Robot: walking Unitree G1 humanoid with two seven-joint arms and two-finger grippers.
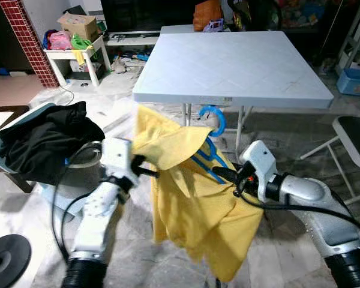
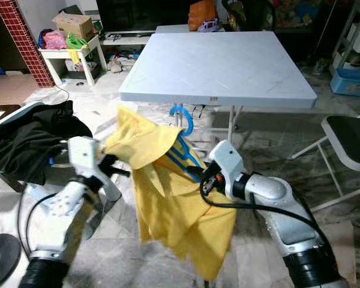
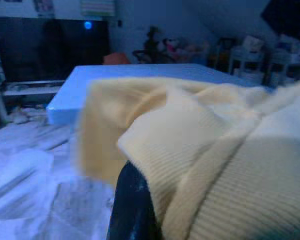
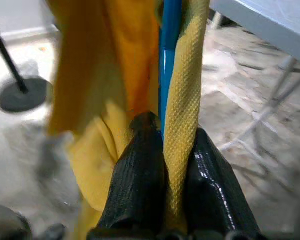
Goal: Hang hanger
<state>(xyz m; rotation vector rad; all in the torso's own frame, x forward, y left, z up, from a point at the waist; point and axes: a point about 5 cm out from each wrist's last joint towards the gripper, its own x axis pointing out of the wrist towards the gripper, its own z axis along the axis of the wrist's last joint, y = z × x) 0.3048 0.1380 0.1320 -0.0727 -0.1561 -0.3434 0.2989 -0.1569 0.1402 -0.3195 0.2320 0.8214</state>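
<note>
Your right gripper is clenched on the blue hanger together with a fold of the yellow garment; in the right wrist view the blue bar and a band of yellow knit run up between the two black fingers. Your left gripper grasps the yellow garment at its other shoulder, with one black finger showing under the ribbed cloth in the left wrist view.

The hanger sits inside the garment, held in the air between your two arms, in front of the near edge of the white folding table. Its blue hook sticks up just below that edge, close to the table legs. You cannot tell whether the hook touches anything. The garment droops from both grips toward the marble floor.

To your left, a heap of black clothing lies on a bin. At your right stands a folding chair with a dark seat.
</note>
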